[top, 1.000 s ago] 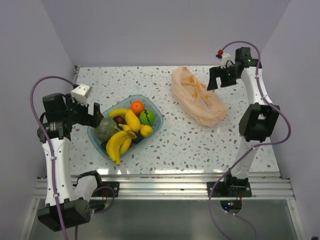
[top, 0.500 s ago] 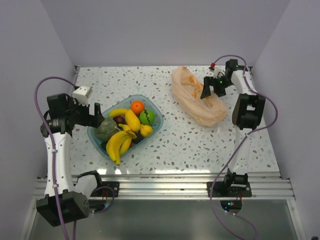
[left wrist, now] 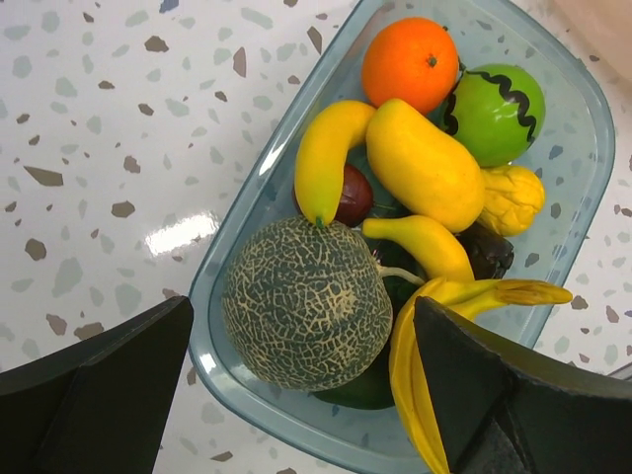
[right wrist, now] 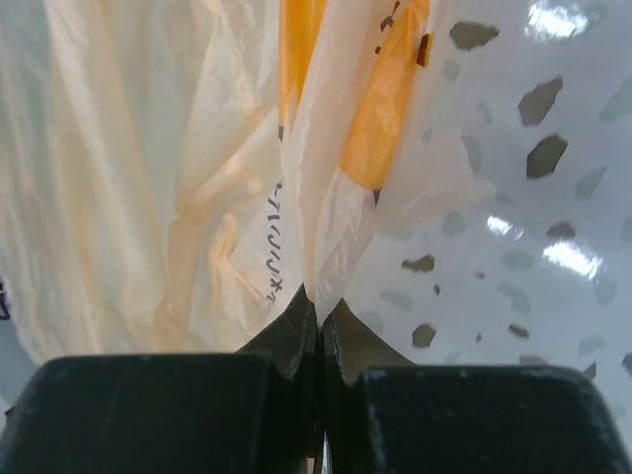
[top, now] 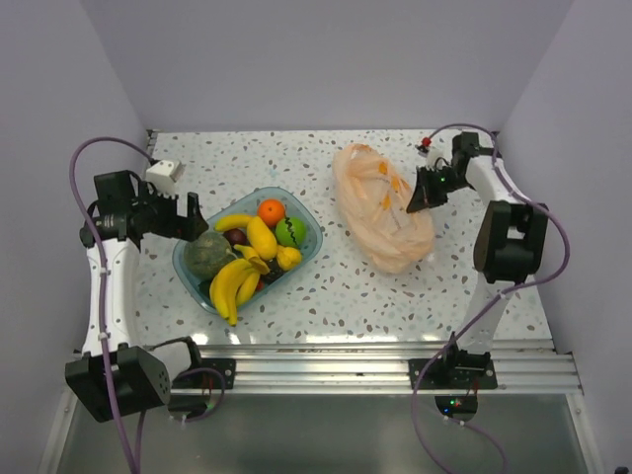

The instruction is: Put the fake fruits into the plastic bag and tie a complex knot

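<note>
Yellow bananas (top: 233, 285) and the other fake fruits (top: 260, 237) sit in the blue tray (left wrist: 579, 188), near left, with the left gripper (left wrist: 301, 380) spread wide above the melon (left wrist: 306, 301). Far right, the right gripper (right wrist: 318, 308) is clenched on an edge of the plastic bag (top: 375, 217). Likely step: opening the bag; next, lift that layer clear.

I see the fake fruits (top: 259, 237) all heaped in the clear blue tray (left wrist: 548, 44) on my left: netted melon (left wrist: 306, 301), orange (left wrist: 410, 64), green ball (left wrist: 497, 99), yellow bananas (top: 233, 283), dark plum (left wrist: 354, 195). The plastic bag (top: 383, 212), peach with orange print, lies crumpled at the right, one fold pinched in the right gripper (right wrist: 318, 308).
</note>
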